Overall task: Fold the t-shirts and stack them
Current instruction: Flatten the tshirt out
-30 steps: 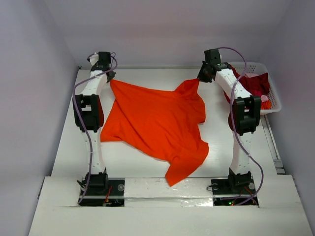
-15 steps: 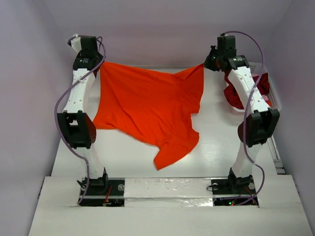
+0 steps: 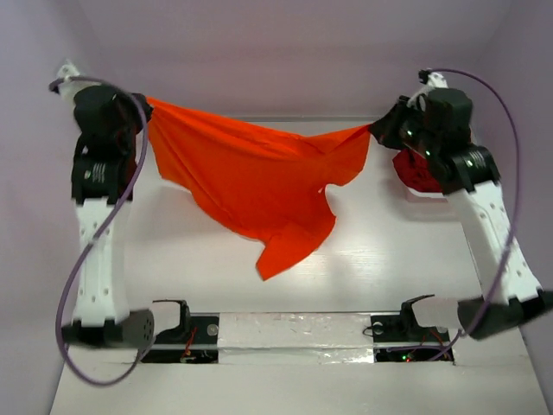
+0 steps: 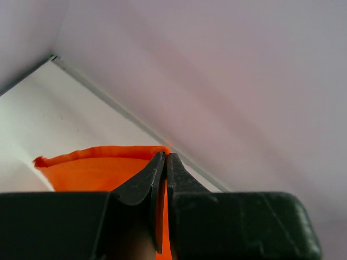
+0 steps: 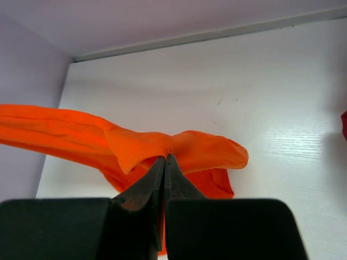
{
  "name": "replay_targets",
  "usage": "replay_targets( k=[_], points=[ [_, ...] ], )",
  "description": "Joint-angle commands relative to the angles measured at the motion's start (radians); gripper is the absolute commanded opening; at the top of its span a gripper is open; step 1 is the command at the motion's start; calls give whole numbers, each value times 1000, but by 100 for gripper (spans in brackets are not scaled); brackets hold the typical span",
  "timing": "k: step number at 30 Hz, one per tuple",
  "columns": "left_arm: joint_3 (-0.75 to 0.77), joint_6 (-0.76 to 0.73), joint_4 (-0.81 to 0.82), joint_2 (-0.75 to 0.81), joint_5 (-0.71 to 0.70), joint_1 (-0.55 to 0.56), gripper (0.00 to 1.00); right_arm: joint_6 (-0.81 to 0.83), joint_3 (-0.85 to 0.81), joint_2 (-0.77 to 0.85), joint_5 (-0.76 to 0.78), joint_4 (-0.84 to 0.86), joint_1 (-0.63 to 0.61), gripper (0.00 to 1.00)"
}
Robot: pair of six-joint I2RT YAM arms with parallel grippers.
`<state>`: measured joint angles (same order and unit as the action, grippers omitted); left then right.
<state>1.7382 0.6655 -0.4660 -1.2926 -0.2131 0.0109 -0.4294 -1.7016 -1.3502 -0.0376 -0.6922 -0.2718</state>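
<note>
The bright orange t-shirt (image 3: 251, 177) hangs stretched in the air between both arms, its lower part drooping toward the table (image 3: 371, 259). My left gripper (image 3: 145, 112) is shut on the shirt's left corner; in the left wrist view the orange cloth (image 4: 97, 165) shows pinched at the left gripper (image 4: 166, 157). At the right, my right gripper (image 3: 376, 130) is shut on the other corner, and the right wrist view shows orange t-shirt cloth (image 5: 135, 143) bunched at the right gripper (image 5: 165, 158). Dark red t-shirts (image 3: 419, 173) lie behind the right arm.
The dark red cloth at the right is mostly hidden by the right arm (image 3: 471, 186). Pale walls stand close on the left, back and right. The arm bases (image 3: 298, 333) sit at the table's near edge.
Both arms have risen and spread outward, lifting the orange t-shirt off the table and pulling its top edge taut between them. Both grippers stayed shut on it.
</note>
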Motion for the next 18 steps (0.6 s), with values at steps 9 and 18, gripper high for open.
replay_targets(
  k=[9,18],
  points=[
    [-189,-70,130,572,283,-6,0,24,135,606,-241,115,-6,0],
    [71,-95,14,763,357,3,0,-14,71,934,-530,135,-6,0]
  ],
)
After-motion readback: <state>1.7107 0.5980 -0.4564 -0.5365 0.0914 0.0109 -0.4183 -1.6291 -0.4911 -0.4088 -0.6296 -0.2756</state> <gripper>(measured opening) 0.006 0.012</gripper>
